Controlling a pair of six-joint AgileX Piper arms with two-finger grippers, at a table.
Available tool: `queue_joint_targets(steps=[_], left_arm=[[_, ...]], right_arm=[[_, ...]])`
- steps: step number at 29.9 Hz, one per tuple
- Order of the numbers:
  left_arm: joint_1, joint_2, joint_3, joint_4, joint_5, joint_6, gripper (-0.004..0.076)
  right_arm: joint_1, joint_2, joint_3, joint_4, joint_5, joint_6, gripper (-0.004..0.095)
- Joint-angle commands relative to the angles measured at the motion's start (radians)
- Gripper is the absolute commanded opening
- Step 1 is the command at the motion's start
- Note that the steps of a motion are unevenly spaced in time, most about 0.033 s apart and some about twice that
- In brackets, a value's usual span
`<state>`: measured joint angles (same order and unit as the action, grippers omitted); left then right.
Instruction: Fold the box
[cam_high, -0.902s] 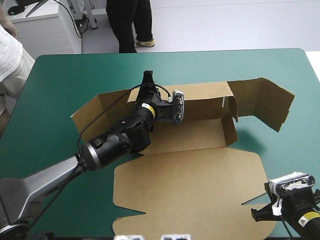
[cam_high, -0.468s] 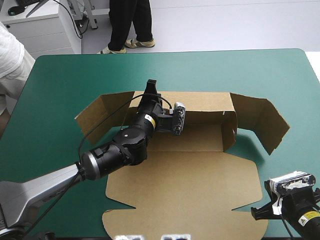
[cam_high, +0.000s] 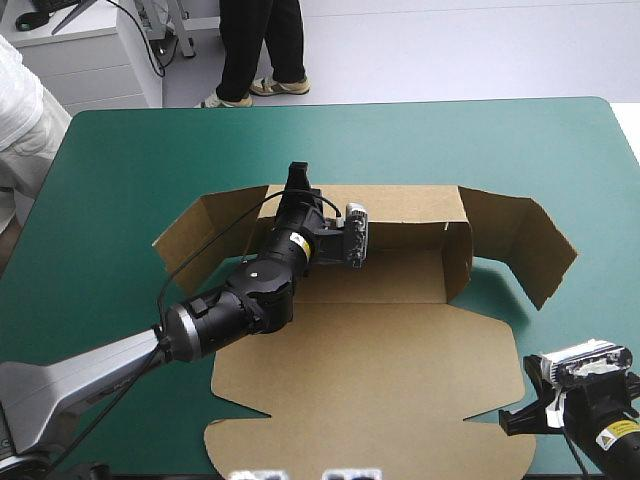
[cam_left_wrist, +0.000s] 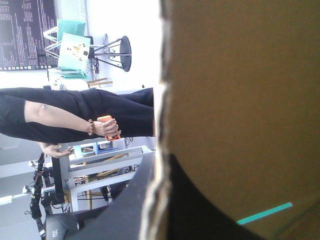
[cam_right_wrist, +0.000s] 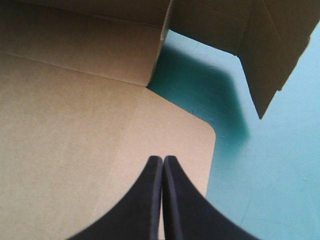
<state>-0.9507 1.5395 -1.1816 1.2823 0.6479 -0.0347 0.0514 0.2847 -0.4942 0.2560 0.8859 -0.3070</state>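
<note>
Teal-green cover spreads over the whole table (cam_high: 120, 150), bare along the far edge and down both sides. The brown box (cam_high: 400, 290) takes up the middle, half raised. Its biggest part, the lid panel (cam_high: 380, 380), lies flat on the cover and reaches toward the near edge. Beyond that, the far wall (cam_high: 410, 205) stands upright, with a short side wall (cam_high: 458, 262) standing at its right end. A right flap (cam_high: 520, 240) angles outward from that corner, lifted enough to cast a shadow on the cover. A left flap (cam_high: 200, 235) leans out the other way.

The left arm (cam_high: 230, 300) lies diagonally across the box's left part, and the left gripper (cam_high: 298, 182) sits at the top edge of the far wall. From its wrist, the board's raw edge runs between the black fingers (cam_left_wrist: 125, 210), one on each face, so it is pinching the wall.

The right gripper (cam_high: 512, 424) hangs by the lid panel's near right corner, its fingers pressed together into one point (cam_right_wrist: 162, 160), holding nothing.
</note>
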Motion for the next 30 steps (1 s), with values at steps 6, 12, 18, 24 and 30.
queue_joint_targets(steps=[6, 12, 18, 24, 30], left_arm=[[-0.005, -0.018, -0.029, 0.053, 0.0, -0.044, -0.0008], [-0.005, -0.018, -0.029, 0.064, 0.0, -0.064, -0.0008], [-0.005, -0.016, -0.029, 0.09, 0.0, -0.128, -0.0008], [-0.005, -0.016, -0.029, 0.09, 0.005, -0.131, -0.0008], [-0.005, -0.012, -0.029, 0.09, 0.008, -0.133, -0.0008]], right_arm=[[0.001, 0.013, -0.1, 0.057, -0.09, -0.006, -0.0014], [0.001, 0.105, -0.208, 0.071, -0.108, -0.006, -0.0014], [0.001, 0.301, -0.377, 0.072, -0.104, -0.006, -0.0014], [0.001, 0.552, -0.571, 0.066, -0.104, -0.006, -0.0014], [0.001, 0.762, -0.777, 0.066, -0.07, 0.019, -0.0014]])
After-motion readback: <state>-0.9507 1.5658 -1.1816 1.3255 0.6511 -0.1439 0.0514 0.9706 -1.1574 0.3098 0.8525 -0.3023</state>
